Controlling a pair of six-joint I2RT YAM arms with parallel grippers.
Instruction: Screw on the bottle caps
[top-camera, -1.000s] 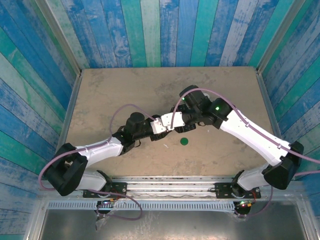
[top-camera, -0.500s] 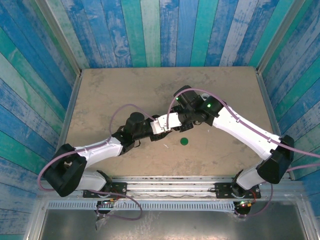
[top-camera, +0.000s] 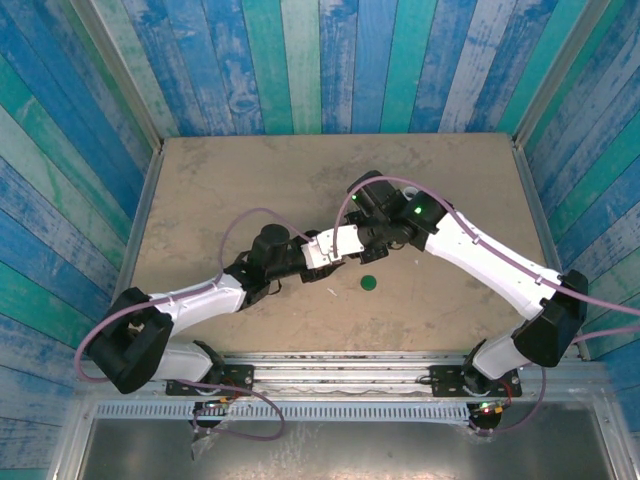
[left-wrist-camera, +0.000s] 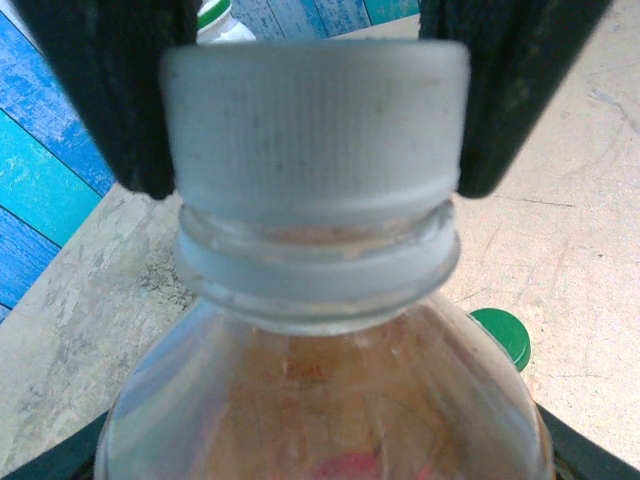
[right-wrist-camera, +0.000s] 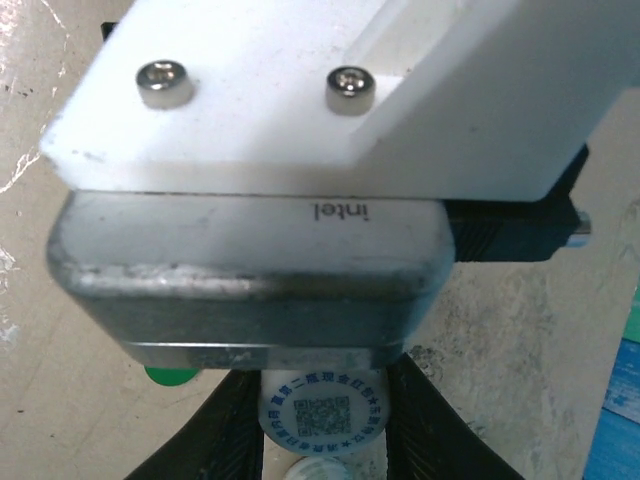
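Left wrist: bottle (left-wrist-camera: 320, 400) upright, cap (left-wrist-camera: 315, 130) uppermost

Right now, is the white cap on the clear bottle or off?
On: the white cap sits on the neck of the clear bottle, reaching its collar. Tightness: cannot tell.

The table (top-camera: 220, 180) is a tan board, mottled with pale stains and fine scratches, and a metal rail (top-camera: 340, 362) runs along its near edge. A round green cap (top-camera: 368, 283) lies flat on the board. Just left of the cap, slightly nearer the rail, lies a small white fleck (top-camera: 331, 291), too small to identify.
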